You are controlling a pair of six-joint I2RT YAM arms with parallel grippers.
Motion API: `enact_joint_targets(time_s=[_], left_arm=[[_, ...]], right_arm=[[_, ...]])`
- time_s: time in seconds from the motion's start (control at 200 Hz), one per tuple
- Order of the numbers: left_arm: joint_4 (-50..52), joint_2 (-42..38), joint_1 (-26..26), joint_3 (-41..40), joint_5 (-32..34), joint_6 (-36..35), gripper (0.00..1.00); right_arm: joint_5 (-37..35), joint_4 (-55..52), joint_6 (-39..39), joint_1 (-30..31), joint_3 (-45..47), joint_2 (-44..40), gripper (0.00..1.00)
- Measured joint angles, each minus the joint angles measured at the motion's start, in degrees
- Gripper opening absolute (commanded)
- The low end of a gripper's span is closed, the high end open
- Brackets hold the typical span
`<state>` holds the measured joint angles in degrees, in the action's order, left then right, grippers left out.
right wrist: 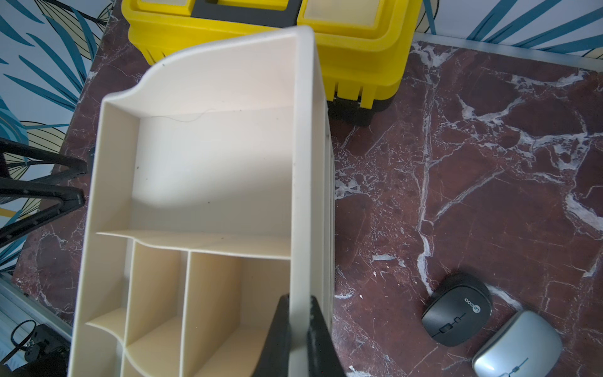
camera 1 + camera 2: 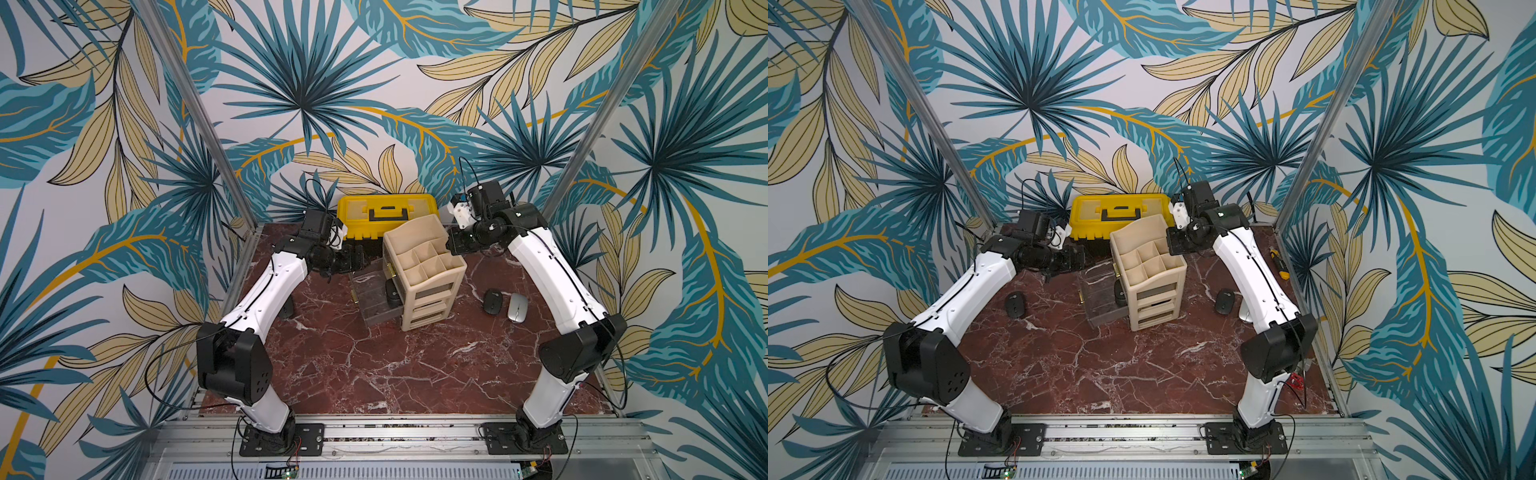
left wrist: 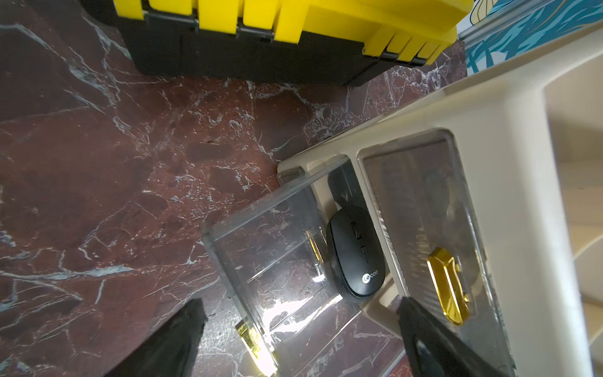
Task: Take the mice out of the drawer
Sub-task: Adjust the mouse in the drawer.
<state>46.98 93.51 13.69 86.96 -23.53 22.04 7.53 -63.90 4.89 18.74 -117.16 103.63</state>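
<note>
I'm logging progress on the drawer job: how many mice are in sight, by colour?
Black mice: 3 (one in the drawer, two on the table)
Silver mice: 1 (on the table)
Total: 4
A dark shape deeper in the drawer is too unclear to count.

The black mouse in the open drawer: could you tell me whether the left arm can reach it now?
Probably yes. The left arm holds its jaws open near the clear drawer, whose top is uncovered; the black mouse lies at its inner end, where the beige organizer may crowd one jaw.
</note>
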Motion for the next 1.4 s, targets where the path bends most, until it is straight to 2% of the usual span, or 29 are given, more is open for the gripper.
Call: enact_joint_targets(time_s=[0.391,0.656,0.726,0.861,0.956,1.012,1.052,1.152,1.197,1.247,1.332,1.397], left_arm=[[5.01,2.71,3.89,1.73,-2.25,-0.44,0.85],[8.87,6.27,6.54,3.58,-1.62,-0.81,0.82],[9.40,6.67,7.08,3.56,-1.51,-0.79,0.79],[8.83,6.67,7.63,3.45,-2.12,-0.22,0.69],[6.97,6.67,7.65,2.69,-3.13,0.68,0.47],[5.86,6.67,7.67,2.03,-3.61,0.96,0.43],[5.07,6.67,7.72,1.49,-3.91,1.44,0.35],[2.36,6.67,7.78,-0.09,-4.66,2.10,0.24],[0.96,6.67,7.78,-1.03,-5.03,2.82,0.21],[-0.81,6.67,7.85,-2.19,-5.38,3.02,0.14],[-3.76,6.69,7.87,-3.91,-6.25,4.13,0.12],[-6.19,6.88,7.87,-4.74,-7.02,4.96,0.05]], right_arm=[[-0.22,0.02,0.02,0.04,0.00,0.00,0.00],[-0.24,0.02,0.02,0.07,0.00,0.00,0.00],[-0.24,0.02,0.02,0.07,0.00,0.00,0.00],[-0.24,0.00,0.02,0.07,0.00,0.00,0.00],[-0.26,0.00,0.02,0.07,0.00,0.00,0.00],[-0.28,0.02,0.02,0.07,0.00,0.00,0.00],[-0.28,0.02,0.02,0.07,0.00,0.00,0.00],[-0.28,0.00,0.02,0.07,0.00,0.00,0.00],[-0.31,0.02,0.02,0.07,0.00,0.02,0.00],[-0.33,0.02,0.02,0.11,0.00,0.02,0.00],[-0.42,0.00,0.02,0.11,0.00,0.02,0.00],[-0.42,0.00,0.02,0.11,0.00,0.02,0.00]])
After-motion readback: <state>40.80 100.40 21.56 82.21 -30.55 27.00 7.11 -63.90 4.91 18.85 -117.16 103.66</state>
